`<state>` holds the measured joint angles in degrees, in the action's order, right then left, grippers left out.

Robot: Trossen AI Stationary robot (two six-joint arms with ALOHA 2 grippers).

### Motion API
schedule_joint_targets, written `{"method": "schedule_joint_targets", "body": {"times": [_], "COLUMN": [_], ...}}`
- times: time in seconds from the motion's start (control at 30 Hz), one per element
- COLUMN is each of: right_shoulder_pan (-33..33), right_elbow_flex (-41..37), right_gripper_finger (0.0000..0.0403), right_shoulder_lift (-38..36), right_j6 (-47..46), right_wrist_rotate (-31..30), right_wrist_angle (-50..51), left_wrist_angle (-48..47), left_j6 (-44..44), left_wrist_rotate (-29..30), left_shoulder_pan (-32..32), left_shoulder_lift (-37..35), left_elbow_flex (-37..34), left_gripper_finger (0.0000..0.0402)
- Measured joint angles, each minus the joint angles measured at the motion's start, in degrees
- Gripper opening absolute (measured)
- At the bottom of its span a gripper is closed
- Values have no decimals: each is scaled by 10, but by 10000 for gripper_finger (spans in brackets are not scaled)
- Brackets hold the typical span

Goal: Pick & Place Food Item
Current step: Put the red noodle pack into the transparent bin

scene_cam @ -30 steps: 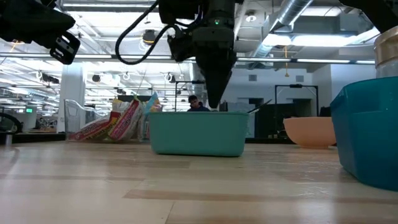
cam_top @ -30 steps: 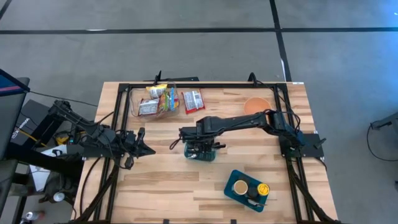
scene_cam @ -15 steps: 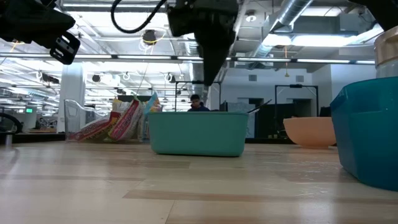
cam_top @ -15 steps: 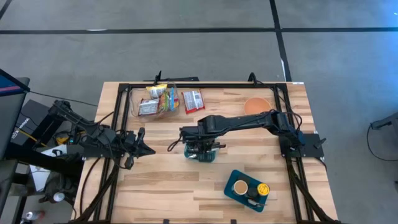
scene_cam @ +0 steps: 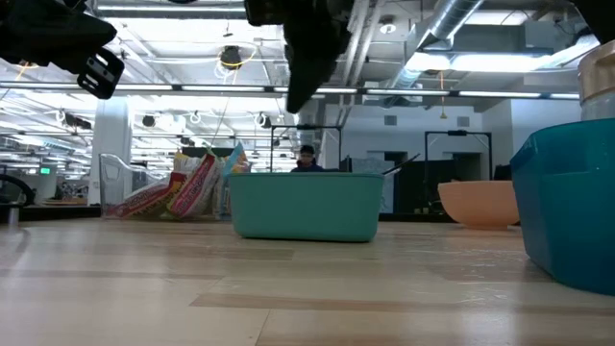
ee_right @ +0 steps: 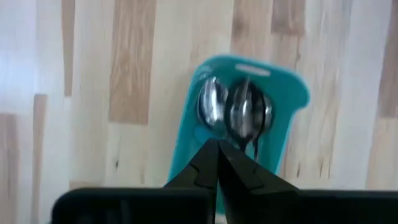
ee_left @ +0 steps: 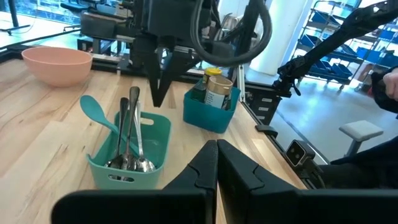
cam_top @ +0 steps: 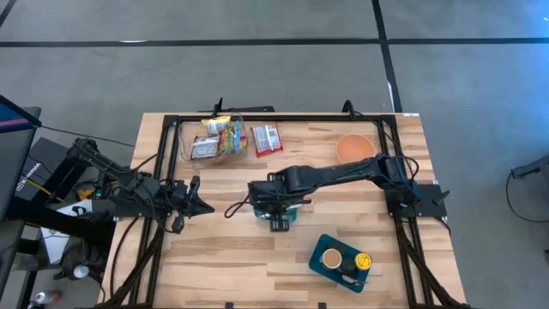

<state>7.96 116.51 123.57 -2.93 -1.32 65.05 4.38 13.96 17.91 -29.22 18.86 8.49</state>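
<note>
Hovering above the teal caddy [cam_top: 276, 211] at worktop centre, the right hand [scene_cam: 300, 91] is closed and empty — spoons [ee_right: 233, 113] stand in the caddy below it. At 9 o'clock the left hand [cam_top: 206, 209] waits, closed. Snack packets [cam_top: 216, 138] lie in a clear bin at 11 o'clock, one packet [cam_top: 267, 139] just beside it; a peach bowl [cam_top: 353, 148] sits at 2 o'clock.
</note>
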Motion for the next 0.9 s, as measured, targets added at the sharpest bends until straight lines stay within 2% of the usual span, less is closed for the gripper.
{"method": "schedule_joint_targets", "body": {"times": [0.63,0.9], "right_shoulder_pan": [23,22], "right_elbow_flex": [-1,-53], "right_gripper_finger": [1,0], "right_shoulder_lift": [0,0], "right_j6": [40,30], "right_wrist_rotate": [1,0], "right_wrist_angle": [-102,-100], "left_wrist_angle": [0,0], "left_j6": [0,0], "left_wrist_rotate": [0,0], "left_shoulder_pan": [0,0], "left_shoulder_lift": [0,0], "left_elbow_flex": [0,0], "left_gripper_finger": [0,0]}}
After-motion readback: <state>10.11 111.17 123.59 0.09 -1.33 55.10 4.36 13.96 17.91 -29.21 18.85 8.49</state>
